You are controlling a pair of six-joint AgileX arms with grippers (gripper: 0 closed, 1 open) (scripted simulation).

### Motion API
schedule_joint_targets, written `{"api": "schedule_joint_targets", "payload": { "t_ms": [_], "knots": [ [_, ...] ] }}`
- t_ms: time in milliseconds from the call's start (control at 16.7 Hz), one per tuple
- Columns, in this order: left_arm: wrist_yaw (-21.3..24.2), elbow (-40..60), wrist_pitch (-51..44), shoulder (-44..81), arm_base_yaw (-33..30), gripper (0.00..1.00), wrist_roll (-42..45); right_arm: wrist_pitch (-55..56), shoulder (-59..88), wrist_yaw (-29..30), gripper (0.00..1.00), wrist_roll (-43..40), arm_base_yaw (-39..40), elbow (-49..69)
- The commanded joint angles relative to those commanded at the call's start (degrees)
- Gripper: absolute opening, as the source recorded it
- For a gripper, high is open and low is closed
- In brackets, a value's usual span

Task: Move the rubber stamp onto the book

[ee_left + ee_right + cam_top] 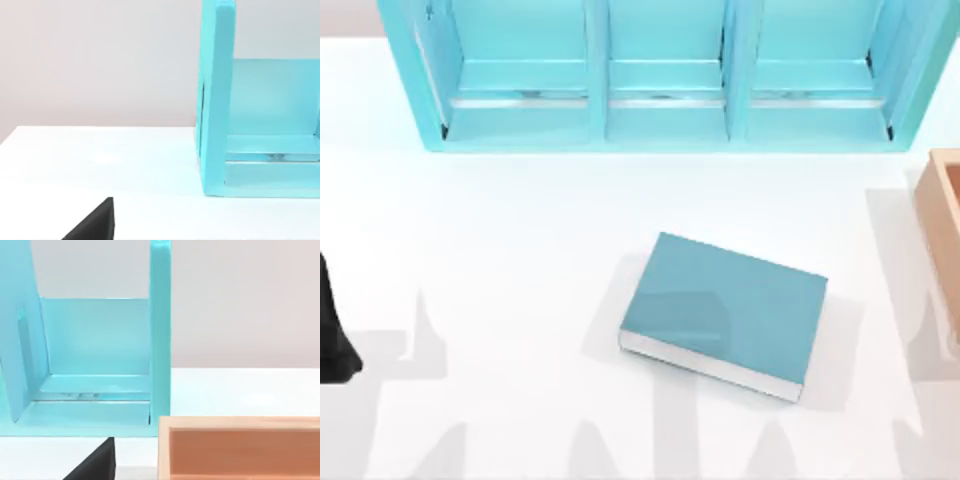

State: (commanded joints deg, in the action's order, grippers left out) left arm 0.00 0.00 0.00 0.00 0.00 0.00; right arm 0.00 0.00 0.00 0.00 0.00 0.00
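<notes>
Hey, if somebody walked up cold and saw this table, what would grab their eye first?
Most likely the big light-blue shelf unit along the table's far edge, its three compartments facing the camera. Next, the teal-blue book lying flat and slightly askew near the middle of the white table. An orange-brown box pokes in at the right edge, and part of the left arm shows dark at the left edge.
</notes>
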Motion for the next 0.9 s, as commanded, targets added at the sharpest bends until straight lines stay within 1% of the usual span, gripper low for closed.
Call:
{"api": "schedule_joint_targets", "payload": {
  "t_ms": [180, 420, 600, 900],
  "knots": [
    [0.0, 0.0, 0.0, 0.0, 0.0, 1.0, 0.0, -1.5, 1.8, 0.1, 1.0, -0.3, -0.4, 1.7],
    [0.0, 0.0, 0.0, 0.0, 0.0, 1.0, 0.0, -10.6, 12.6, 0.0, 1.0, -2.1, -2.4, 11.4],
    [0.0, 0.0, 0.0, 0.0, 0.0, 1.0, 0.0, -20.9, 26.8, 0.0, 1.0, -4.2, -4.6, 22.8],
    [0.0, 0.0, 0.0, 0.0, 0.0, 1.0, 0.0, -39.2, 56.5, 0.0, 1.0, -8.3, -8.8, 46.4]
  ]
}}
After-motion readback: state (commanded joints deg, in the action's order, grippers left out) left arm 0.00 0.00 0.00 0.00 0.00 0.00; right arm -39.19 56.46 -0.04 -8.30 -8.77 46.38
